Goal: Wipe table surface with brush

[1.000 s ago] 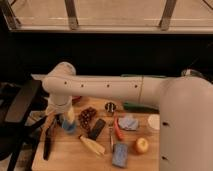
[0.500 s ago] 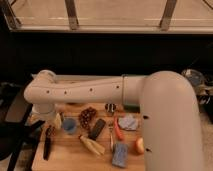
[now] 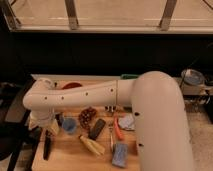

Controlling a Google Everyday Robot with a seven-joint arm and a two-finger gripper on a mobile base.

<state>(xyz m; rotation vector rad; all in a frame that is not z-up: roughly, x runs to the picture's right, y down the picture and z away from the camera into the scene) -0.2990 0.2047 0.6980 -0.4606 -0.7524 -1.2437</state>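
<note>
We see a big white robot arm reaching across the table from the right side to the left. At the left it bends and points down. The gripper is at the low end of the arm, over the left edge of the table, at about 9 o'clock from the table's middle. It sits right at the top end of the brush. The gripper is open and is not holding the brush.

The brush is long, thin and black, like a stick. It lies on the light wood near the left edge, at about 8 o'clock from the table's middle. It runs from 12 o'clock down to 6 o'clock, almost straight.

At 3 o'clock from the gripper is a small blue cup. Past it are a brown bumpy thing and a short dark block. A yellow thing lies at 6 o'clock from the block. More to the right are a red-orange tool and a blue sponge.
</note>
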